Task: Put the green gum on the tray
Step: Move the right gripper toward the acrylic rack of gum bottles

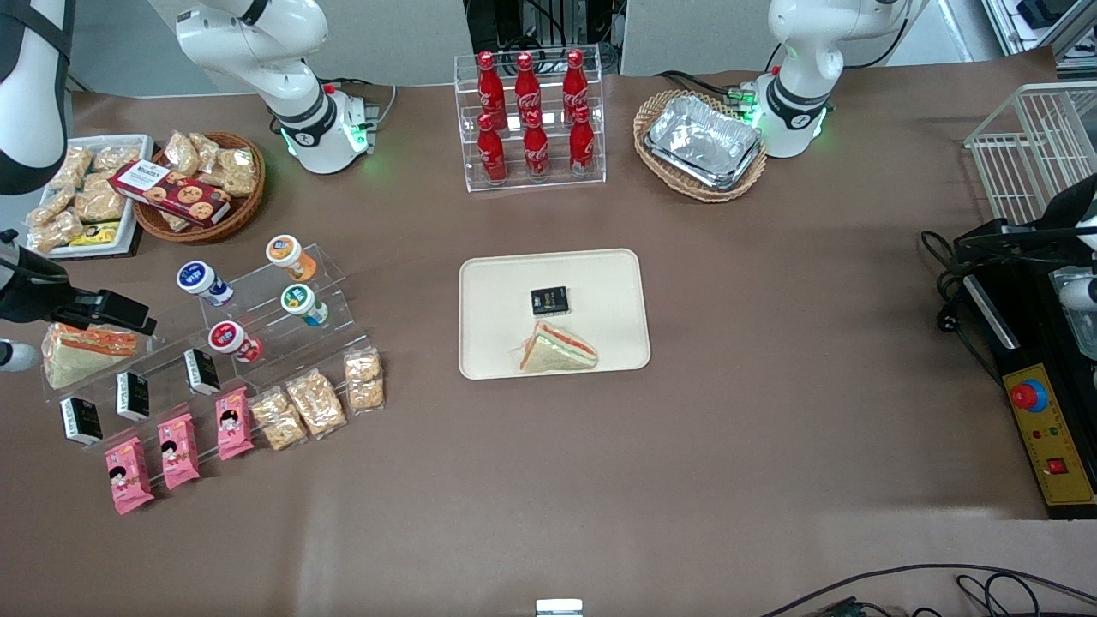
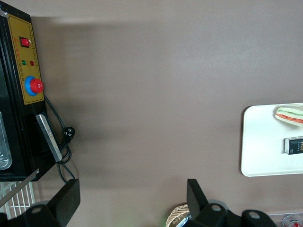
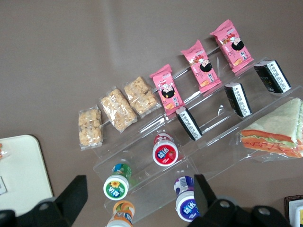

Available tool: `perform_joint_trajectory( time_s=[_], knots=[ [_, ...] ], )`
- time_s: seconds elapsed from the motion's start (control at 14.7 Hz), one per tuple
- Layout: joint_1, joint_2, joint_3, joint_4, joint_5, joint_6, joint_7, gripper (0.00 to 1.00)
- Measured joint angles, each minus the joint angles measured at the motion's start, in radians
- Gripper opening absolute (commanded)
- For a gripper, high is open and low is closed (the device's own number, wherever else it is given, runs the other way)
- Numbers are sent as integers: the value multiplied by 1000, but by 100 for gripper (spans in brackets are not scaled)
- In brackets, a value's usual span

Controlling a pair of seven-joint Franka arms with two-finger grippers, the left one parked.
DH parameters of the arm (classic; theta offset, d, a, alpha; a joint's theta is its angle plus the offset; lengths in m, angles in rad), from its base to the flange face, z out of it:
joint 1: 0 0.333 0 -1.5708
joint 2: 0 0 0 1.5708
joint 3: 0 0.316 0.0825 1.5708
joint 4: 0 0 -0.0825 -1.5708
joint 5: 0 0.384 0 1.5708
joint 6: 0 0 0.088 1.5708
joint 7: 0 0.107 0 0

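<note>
Green gum [image 1: 303, 304]: green lid, white body; tray [image 1: 488, 283]: cream.

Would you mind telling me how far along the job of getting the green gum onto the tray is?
Barely begun. The green gum stands on the clear tiered stand, beside the red-lidded bottle. The tray holds only a sandwich and a small black packet. The gripper hangs open and empty above the stand. Grasping, carrying and placing all remain.
</note>
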Motion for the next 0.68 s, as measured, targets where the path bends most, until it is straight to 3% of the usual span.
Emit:
perform_joint_trajectory(
  time_s=[0.68],
  knots=[
    [-3,-9,-3,0,-9,-46,-39,100]
  ],
)
